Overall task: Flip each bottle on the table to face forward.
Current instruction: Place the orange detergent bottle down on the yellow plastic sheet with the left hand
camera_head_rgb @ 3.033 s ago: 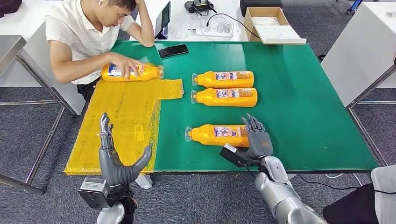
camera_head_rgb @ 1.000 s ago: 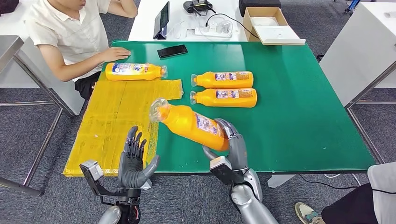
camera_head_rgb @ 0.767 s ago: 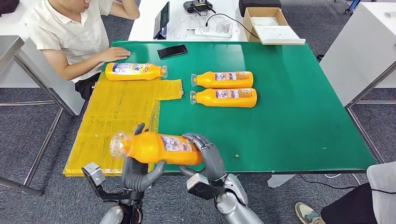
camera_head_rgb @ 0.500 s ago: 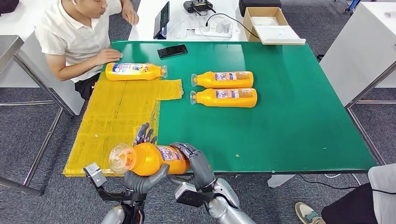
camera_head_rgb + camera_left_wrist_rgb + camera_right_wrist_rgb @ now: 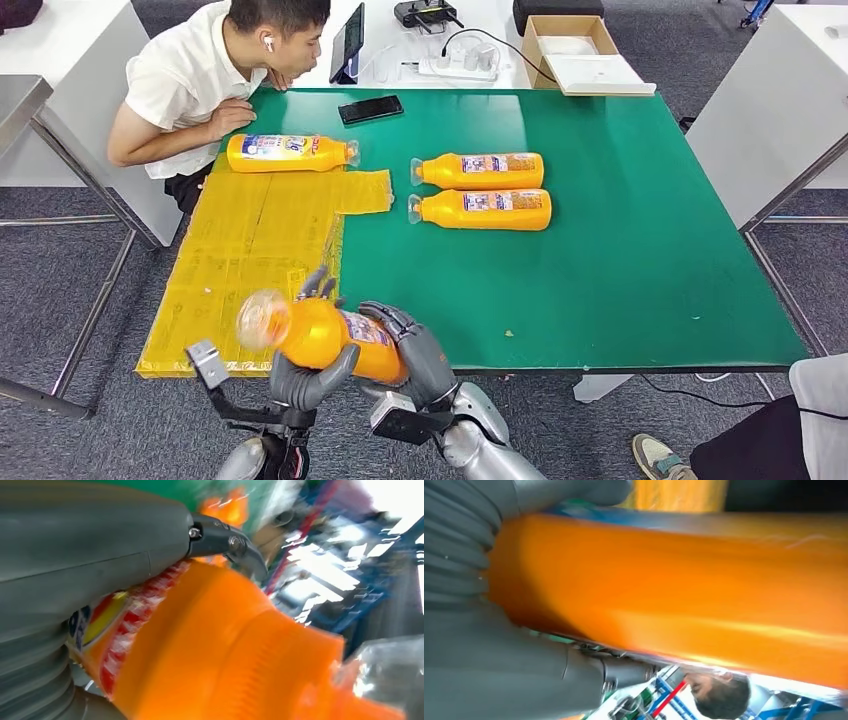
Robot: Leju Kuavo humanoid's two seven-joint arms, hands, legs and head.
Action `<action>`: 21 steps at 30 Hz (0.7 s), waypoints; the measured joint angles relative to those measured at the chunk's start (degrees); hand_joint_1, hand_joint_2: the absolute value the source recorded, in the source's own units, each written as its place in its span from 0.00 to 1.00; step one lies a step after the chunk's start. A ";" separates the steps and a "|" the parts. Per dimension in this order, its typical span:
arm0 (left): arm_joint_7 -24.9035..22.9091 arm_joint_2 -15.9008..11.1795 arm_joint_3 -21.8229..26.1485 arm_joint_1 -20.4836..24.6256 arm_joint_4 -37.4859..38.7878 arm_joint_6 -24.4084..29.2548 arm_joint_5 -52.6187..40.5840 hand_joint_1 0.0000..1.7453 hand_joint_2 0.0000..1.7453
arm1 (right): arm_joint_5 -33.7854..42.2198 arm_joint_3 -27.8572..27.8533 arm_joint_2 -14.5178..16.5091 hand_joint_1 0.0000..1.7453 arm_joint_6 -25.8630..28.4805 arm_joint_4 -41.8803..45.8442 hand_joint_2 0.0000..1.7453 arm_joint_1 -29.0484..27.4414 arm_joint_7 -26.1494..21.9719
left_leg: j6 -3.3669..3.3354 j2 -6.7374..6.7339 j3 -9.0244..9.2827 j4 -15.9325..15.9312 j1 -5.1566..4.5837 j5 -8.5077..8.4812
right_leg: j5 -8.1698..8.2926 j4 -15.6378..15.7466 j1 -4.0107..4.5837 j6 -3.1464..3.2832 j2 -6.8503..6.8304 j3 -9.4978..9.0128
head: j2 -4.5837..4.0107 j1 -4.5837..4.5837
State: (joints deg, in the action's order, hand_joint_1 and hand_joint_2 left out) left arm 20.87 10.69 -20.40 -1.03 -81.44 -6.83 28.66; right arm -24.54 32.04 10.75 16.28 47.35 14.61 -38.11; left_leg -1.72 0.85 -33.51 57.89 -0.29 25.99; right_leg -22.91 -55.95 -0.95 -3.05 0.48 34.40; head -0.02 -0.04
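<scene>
Glossy orange bottle, clear cap, gripped by left hand, right hand.

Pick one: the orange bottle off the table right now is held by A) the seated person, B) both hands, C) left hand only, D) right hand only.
B: the lifted bottle sits above the table's near edge with the left hand cupping it from below and the right hand wrapped over its base end.
</scene>
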 joint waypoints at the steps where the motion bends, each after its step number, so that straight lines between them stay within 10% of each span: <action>1: -0.69 -0.04 0.11 0.62 1.13 -0.92 1.31 1.00 1.00 | 0.32 0.70 0.17 0.16 0.32 0.27 1.00 -0.33 -0.04 | 0.00 0.00 0.00 0.00 0.00 0.00 | 0.00 0.00 0.00 0.00 0.00 0.00 | 0.00 0.01; 4: -0.72 -0.16 0.41 1.84 3.65 -2.15 2.32 1.00 1.00 | 0.69 1.83 0.52 0.08 0.73 0.72 1.00 -0.95 -0.05 | 0.00 -0.03 0.00 0.00 0.00 0.00 | 0.00 -0.01 0.00 0.00 0.01 0.02 | 0.01 0.01; 8: -0.57 -0.17 0.42 2.34 5.51 -1.73 1.86 1.00 1.00 | 1.17 2.63 0.66 0.00 0.75 1.25 0.00 -1.05 -0.07 | 0.00 -0.03 -0.01 0.00 0.00 0.00 | 0.00 -0.01 0.00 0.00 0.01 0.02 | 0.02 0.01; 21: 1.79 -1.69 2.66 3.49 5.53 15.31 -10.49 1.00 1.00 | 5.26 2.67 -1.39 0.00 12.34 10.21 0.00 -4.86 -0.09 | 0.00 0.00 -0.04 0.00 0.00 0.00 | -0.01 0.00 0.00 0.01 0.00 0.05 | 0.01 0.02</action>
State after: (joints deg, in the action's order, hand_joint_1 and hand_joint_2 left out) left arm 22.67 9.00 -17.74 2.47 -75.91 8.47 18.16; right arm -19.28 34.72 9.36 28.62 57.56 9.75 -38.21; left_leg -1.72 0.85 -33.55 57.89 -0.29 25.99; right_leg -22.92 -55.95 -0.95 -3.04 0.47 34.46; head -0.01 -0.02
